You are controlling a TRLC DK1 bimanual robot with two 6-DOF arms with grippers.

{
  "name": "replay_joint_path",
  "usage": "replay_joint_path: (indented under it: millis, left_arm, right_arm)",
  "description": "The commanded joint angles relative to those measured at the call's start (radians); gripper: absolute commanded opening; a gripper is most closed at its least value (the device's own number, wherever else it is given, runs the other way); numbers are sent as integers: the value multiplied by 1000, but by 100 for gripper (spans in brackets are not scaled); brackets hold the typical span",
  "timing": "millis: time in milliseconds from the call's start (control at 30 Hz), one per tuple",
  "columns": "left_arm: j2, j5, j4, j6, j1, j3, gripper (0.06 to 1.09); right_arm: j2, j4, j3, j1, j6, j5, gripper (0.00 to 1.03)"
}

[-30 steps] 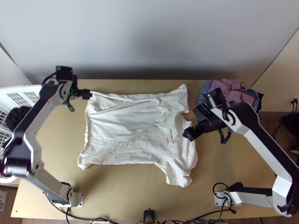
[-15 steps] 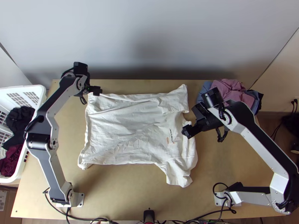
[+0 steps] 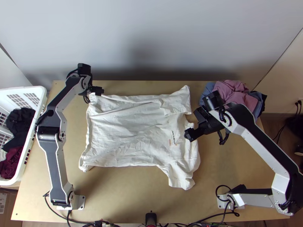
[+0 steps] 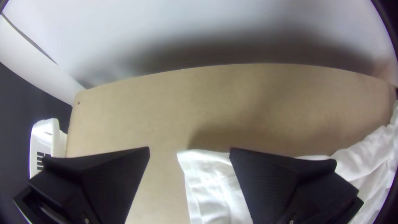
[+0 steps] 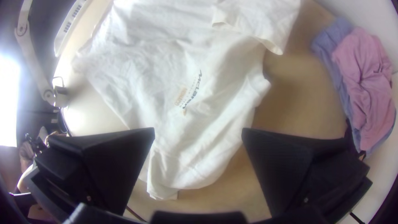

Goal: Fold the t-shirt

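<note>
Left claw [image 4: 190, 149] and right claw [image 5: 198, 130] gape wide; should the left bite too shallow, the white t-shirt's [image 3: 125, 130] corner could slip free.

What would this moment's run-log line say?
t-shirt spread, wrinkled | left gripper open at far-left corner | right gripper open by neck end

The t-shirt [image 3: 121, 132] is plain off-white, marked with small dark lettering [image 3: 173, 137] beside an orange patch [image 3: 170, 142]. The counter [image 3: 125, 193] is light tan. At the far right, dusty pink cloth [image 3: 233, 92] sits against blue-grey cloth [image 3: 206, 94]. On the left, the white basket [image 3: 41, 91], patterned with rows of slots, holds black cloth [image 3: 21, 123] and deep maroon cloth [image 3: 12, 162]. Both claws are black.
</note>
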Motion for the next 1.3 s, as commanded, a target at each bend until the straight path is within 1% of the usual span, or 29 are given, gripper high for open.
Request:
replay_joint_path:
  millis: [0, 133, 200, 433, 533, 700, 767, 833, 933, 1033, 1167, 1267]
  left_arm:
    - [63, 0, -8, 2, 2, 66, 89]
    - [81, 8, -25, 2, 1, 88, 68]
    - [87, 13, -37, 2, 1, 92, 63]
    - [94, 13, -111, -10, 15, 121, 64]
    - [81, 13, -143, -12, 18, 123, 68]
    - [94, 14, -155, -1, 25, 129, 67]
    - [104, 20, -172, -3, 25, 143, 56]
    - [107, 48, -177, -10, 24, 149, 45]
    - [112, 62, -180, -13, 19, 154, 34]
    - [118, 66, -195, -19, 15, 164, 31]
    - [120, 68, -203, -23, 15, 172, 10]
    - [118, 68, -214, -23, 13, 183, 9]
  right_arm:
    - [2, 4, -19, -10, 0, 0, 97]
    - [5, 12, -19, -11, 2, 0, 97]
    - [6, 13, -19, -11, 3, 0, 97]
    - [11, 19, -16, -20, 2, 0, 98]
    - [12, 21, -18, -20, 3, 0, 98]
    - [17, 29, -21, -20, 5, 0, 97]
    - [19, 29, -15, -20, 5, 0, 98]
    - [20, 29, -12, -20, 5, 0, 97]
    - [20, 29, -12, -31, 3, 0, 97]
    - [23, 30, -4, -34, 3, 0, 98]
    - [34, 30, 11, -36, 5, 0, 97]
    - [52, 33, 28, -34, 5, 0, 97]
